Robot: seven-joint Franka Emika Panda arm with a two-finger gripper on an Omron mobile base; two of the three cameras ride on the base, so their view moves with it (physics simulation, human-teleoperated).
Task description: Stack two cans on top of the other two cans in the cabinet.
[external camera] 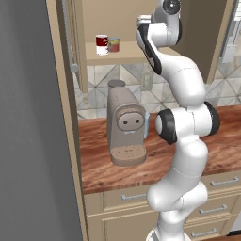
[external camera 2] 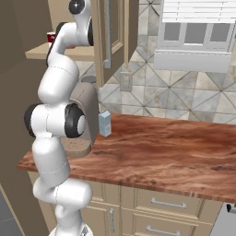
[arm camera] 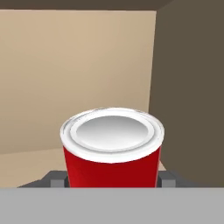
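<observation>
With bright red can (arm camera: 112, 151) seated between gripper (arm camera: 112, 180) fingertips inside cabinet (arm camera: 65, 65), jaws appear clamped on its sides. Two more cans (external camera: 107, 44) stand on shelf (external camera: 123, 55). Advice: keep can upright, centre over greyish tin's lid before lowering.

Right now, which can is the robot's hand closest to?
The all-red can. It sits right between the gripper fingertips in the hand view. The dark red can with the white band and the greyish can stand together further along the shelf.
</observation>
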